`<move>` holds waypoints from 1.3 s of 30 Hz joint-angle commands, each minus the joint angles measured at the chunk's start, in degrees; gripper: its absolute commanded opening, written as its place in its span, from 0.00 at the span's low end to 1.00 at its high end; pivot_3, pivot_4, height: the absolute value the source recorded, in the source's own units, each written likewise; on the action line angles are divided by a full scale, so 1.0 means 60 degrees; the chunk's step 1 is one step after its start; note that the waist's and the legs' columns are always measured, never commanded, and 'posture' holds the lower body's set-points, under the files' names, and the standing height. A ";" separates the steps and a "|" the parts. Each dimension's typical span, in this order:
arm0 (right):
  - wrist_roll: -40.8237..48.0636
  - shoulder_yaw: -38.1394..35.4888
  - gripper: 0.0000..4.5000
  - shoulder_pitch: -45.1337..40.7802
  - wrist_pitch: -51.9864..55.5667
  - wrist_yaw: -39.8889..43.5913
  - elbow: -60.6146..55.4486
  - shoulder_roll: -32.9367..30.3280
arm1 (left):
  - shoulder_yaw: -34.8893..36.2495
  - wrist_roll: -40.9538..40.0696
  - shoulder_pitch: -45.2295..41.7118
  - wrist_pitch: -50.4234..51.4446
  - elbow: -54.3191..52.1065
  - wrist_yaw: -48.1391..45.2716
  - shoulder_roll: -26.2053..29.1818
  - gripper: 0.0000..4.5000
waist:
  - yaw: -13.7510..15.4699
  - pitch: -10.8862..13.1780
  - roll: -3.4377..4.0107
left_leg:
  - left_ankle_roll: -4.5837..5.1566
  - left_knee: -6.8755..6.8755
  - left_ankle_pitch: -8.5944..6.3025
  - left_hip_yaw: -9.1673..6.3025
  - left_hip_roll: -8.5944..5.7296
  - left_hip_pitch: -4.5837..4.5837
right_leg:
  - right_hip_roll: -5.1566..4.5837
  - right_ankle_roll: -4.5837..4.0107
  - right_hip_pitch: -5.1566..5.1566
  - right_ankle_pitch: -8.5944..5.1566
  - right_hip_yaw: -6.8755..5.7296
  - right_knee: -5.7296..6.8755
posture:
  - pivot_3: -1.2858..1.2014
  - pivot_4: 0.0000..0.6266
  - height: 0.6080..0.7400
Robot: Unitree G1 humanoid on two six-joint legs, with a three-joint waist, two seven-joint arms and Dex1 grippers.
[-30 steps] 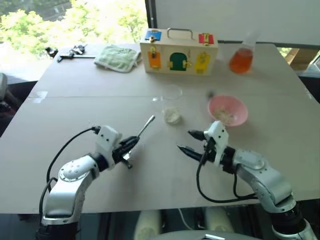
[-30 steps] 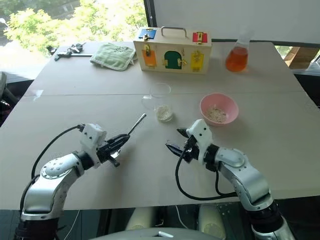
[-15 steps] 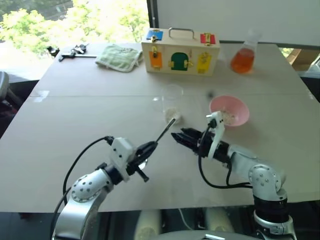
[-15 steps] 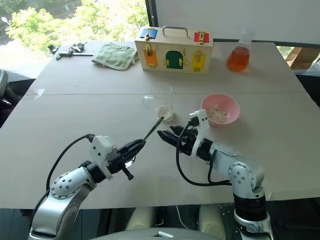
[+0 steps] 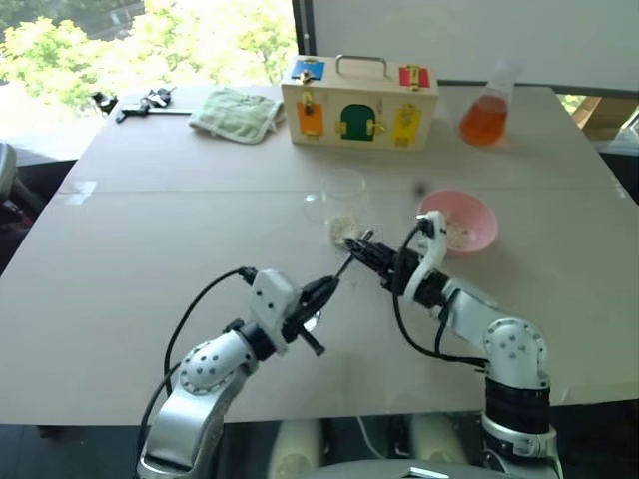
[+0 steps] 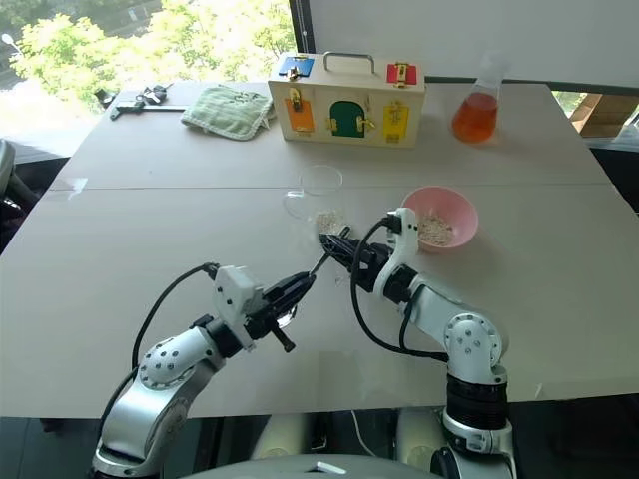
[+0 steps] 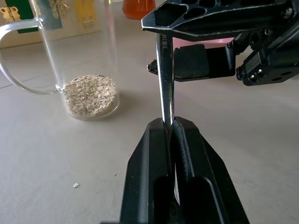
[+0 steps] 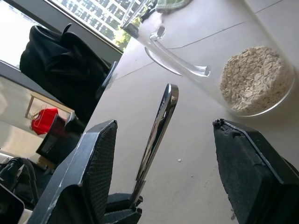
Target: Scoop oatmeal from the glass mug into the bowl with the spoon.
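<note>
While clamped in left end effector (image 5: 321, 292), spoon (image 5: 342, 269) handle pointing between spread right end effector (image 5: 367, 250) fingers; mug beyond.

L gripper (image 5: 327, 289): jaws clamped on spoon (image 7: 165, 79) handle, pointing level, fwd and toward R. L arm bent, low over table centre. R gripper (image 5: 365, 249): jaws wide apart, pointing level toward L gripper. Spoon handle tip sits between R pads (image 8: 96, 172), no contact seen. Grippers nearly tip to tip.
</note>
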 commanded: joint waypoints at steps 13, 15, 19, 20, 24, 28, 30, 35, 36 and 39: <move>0.0587 0.0117 0.02 -0.0281 -0.0093 -0.0007 -0.0199 -0.0087 | -0.0092 0.0023 0.0190 -0.0302 -0.0236 0.0079 0.0031 0.00 | -0.0011 0.0006 0.0010 | 0.0001 0.0000 -0.0001 -0.0001 0.0002 0.0001 | 0.0002 0.0000 -0.0001 0.0000 0.0000 0.0001 | 0.52 0.24 1.00; 0.0745 0.0129 0.01 -0.0268 -0.0034 -0.0044 -0.0197 -0.0142 | -0.0081 0.0016 0.0200 -0.0318 -0.0237 0.0077 0.0053 0.00 | -0.0020 0.0006 0.0011 | 0.0001 -0.0002 -0.0001 0.0002 0.0006 0.0004 | 0.0008 0.0000 -0.0003 0.0000 0.0007 0.0001 | 0.52 0.24 1.00; 0.1035 0.0120 0.01 -0.0264 0.0083 -0.0200 -0.0153 -0.0227 | -0.0068 -0.0003 0.0216 -0.0326 -0.0254 0.0078 0.0090 0.00 | -0.0004 0.0009 0.0015 | 0.0002 -0.0002 -0.0001 -0.0001 0.0004 0.0000 | 0.0003 -0.0001 -0.0003 0.0000 0.0000 0.0000 | 0.52 0.24 1.00; 0.1108 0.0111 0.01 -0.0270 0.0112 -0.0237 -0.0137 -0.0257 | -0.0068 -0.0008 0.0221 -0.0324 -0.0261 0.0075 0.0096 0.00 | -0.0006 0.0009 0.0015 | 0.0002 -0.0002 -0.0001 -0.0001 0.0004 0.0000 | 0.0003 0.0000 -0.0003 0.0000 0.0001 -0.0001 | 0.52 0.24 1.00; 0.1365 0.0085 0.01 -0.0268 0.0225 -0.0328 -0.0099 -0.0406 | -0.0079 -0.0010 0.0235 -0.0337 -0.0271 0.0064 0.0123 0.00 | -0.0006 0.0009 0.0015 | 0.0002 -0.0003 -0.0001 -0.0001 0.0004 0.0000 | 0.0004 -0.0001 -0.0003 0.0000 0.0001 0.0000 | 0.52 0.24 1.00; 0.1623 0.0043 0.01 -0.0290 0.0310 -0.0367 -0.0056 -0.0566 | -0.0064 -0.0023 0.0256 -0.0355 -0.0278 0.0049 0.0162 0.00 | -0.0006 0.0009 0.0015 | 0.0002 -0.0003 -0.0001 -0.0002 0.0004 0.0000 | 0.0003 -0.0001 -0.0003 -0.0001 0.0001 -0.0001 | 0.52 0.24 1.00; 0.1721 0.0037 0.01 -0.0322 0.0343 -0.0376 -0.0036 -0.0671 | -0.0053 -0.0024 0.0248 -0.0363 -0.0269 0.0030 0.0179 0.00 | -0.0007 0.0009 0.0015 | 0.0002 -0.0003 -0.0002 -0.0002 0.0004 0.0000 | 0.0003 -0.0001 -0.0004 -0.0001 0.0001 -0.0001 | 0.52 0.24 1.00; 0.1973 -0.0017 0.01 -0.0364 0.0428 -0.0423 0.0018 -0.0928 | 0.0034 -0.0053 0.0245 -0.0404 -0.0241 -0.0046 0.0251 0.00 | -0.0005 0.0009 0.0015 | 0.0003 -0.0003 -0.0002 -0.0002 0.0005 -0.0001 | 0.0003 -0.0001 -0.0004 -0.0001 0.0001 -0.0001 | 0.52 0.24 1.00; 0.2033 -0.0031 0.01 -0.0370 0.0455 -0.0430 0.0029 -0.0980 | 0.0061 -0.0061 0.0244 -0.0416 -0.0228 -0.0064 0.0271 0.00 | -0.0005 0.0009 0.0015 | 0.0003 -0.0003 -0.0002 -0.0002 0.0005 -0.0001 | 0.0003 -0.0001 -0.0004 -0.0001 0.0001 -0.0001 | 0.52 0.24 1.00; 0.2291 -0.0034 0.01 -0.0372 0.0571 -0.0458 0.0049 -0.1149 | 0.0127 -0.0090 0.0254 -0.0452 -0.0204 -0.0107 0.0327 0.00 | -0.0005 0.0010 0.0016 | 0.0004 -0.0003 -0.0002 -0.0001 0.0005 -0.0001 | 0.0003 -0.0001 -0.0004 -0.0001 0.0001 -0.0002 | 0.52 0.24 1.00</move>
